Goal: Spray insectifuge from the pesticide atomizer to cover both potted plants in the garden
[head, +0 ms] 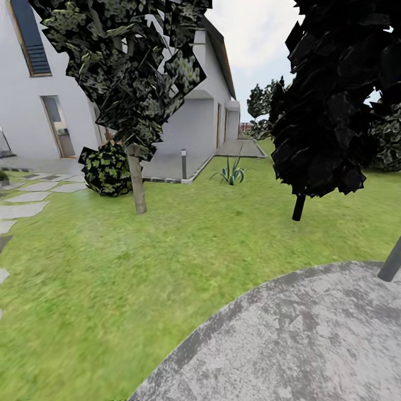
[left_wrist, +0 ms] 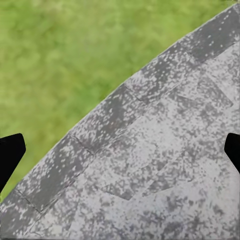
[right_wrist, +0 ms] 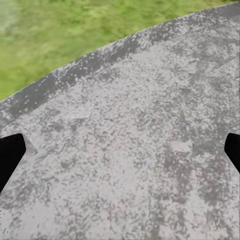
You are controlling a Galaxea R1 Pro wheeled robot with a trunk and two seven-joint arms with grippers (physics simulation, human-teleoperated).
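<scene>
I am in the garden, with green lawn (head: 139, 267) ahead and a round grey paved patch (head: 301, 340) right below me. The pesticide atomizer is out of view, and one potted plant is partly in view at the left edge. My left gripper (left_wrist: 120, 150) hangs over the curved edge of the paving where it meets the grass. Its dark fingertips (left_wrist: 10, 152) are spread wide with nothing between them. My right gripper (right_wrist: 120, 152) is over the paved patch (right_wrist: 135, 150), also open and empty.
A pale-trunked tree (head: 137, 186) and a round bush (head: 108, 170) stand at the left, near grey stepping stones (head: 25, 209). A dark tree (head: 299, 207) and a slanted grey pole (head: 391, 262) are at the right. A spiky grass clump (head: 231, 174) and a white house (head: 189, 128) lie beyond.
</scene>
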